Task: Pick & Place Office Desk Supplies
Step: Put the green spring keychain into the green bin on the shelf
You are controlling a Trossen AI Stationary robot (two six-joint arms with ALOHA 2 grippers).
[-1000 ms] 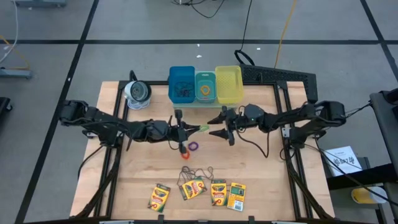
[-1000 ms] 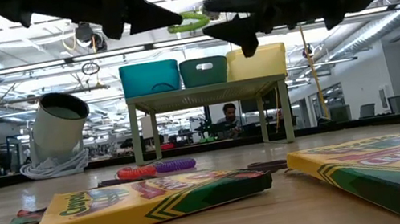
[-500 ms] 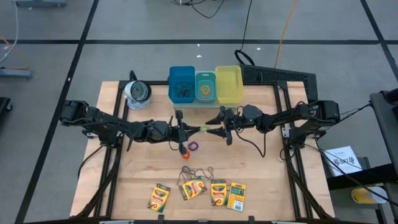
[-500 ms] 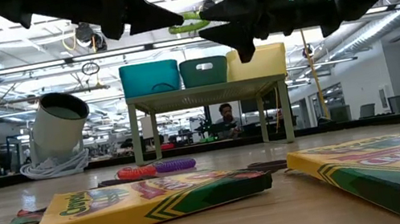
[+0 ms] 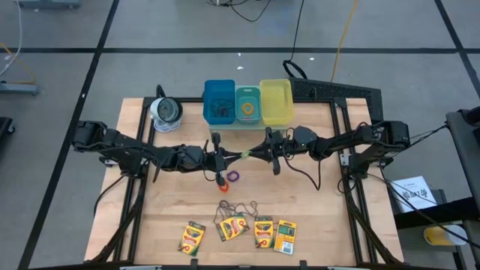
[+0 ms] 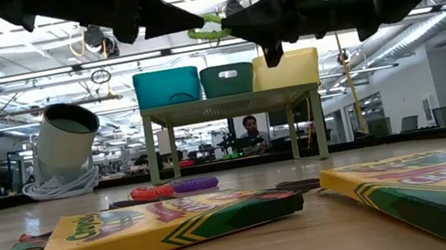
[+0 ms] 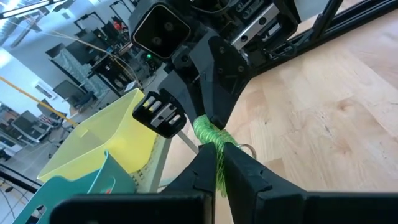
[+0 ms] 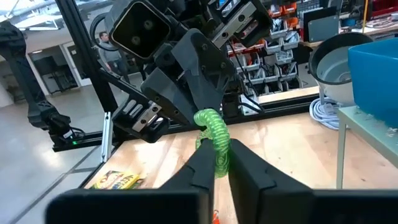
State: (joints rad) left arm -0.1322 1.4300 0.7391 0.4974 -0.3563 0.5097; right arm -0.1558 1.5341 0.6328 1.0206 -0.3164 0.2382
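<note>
A green ring band point(image 5: 246, 156) hangs high above the table's middle, between my two grippers. My left gripper point(image 5: 237, 156) reaches in from the table's left and is shut on it. From the right, my right gripper point(image 5: 256, 155) meets it tip to tip and is shut on the same band point(image 8: 213, 132). Below them an orange band point(image 5: 222, 182) and a purple band point(image 5: 233, 176) lie flat on the wood. Several yellow-and-green crayon boxes point(image 5: 264, 232) lie near the front edge, with thin wiry loops point(image 5: 236, 206) just behind them. My left gripper pinches the band's left end point(image 7: 216, 144) between its two fingers. The fingers come nearly level from the table's left. The band is lifted clear of the table. My right gripper pinches the band's other end point(image 8: 217, 155) between its two fingers. The fingers come about level from the table's right. The band spans the short gap between the two grippers point(image 6: 209, 27).
Blue point(image 5: 219, 102), teal point(image 5: 248, 105) and yellow point(image 5: 276, 102) bins stand on a small raised stand at the table's far edge. A silvery-white open container stands tilted at the far left. Bare wood lies between the bands and the crayon boxes.
My right gripper has shut from wide open onto the green band that my left gripper holds. The band has stayed where it was, clear of the table.
</note>
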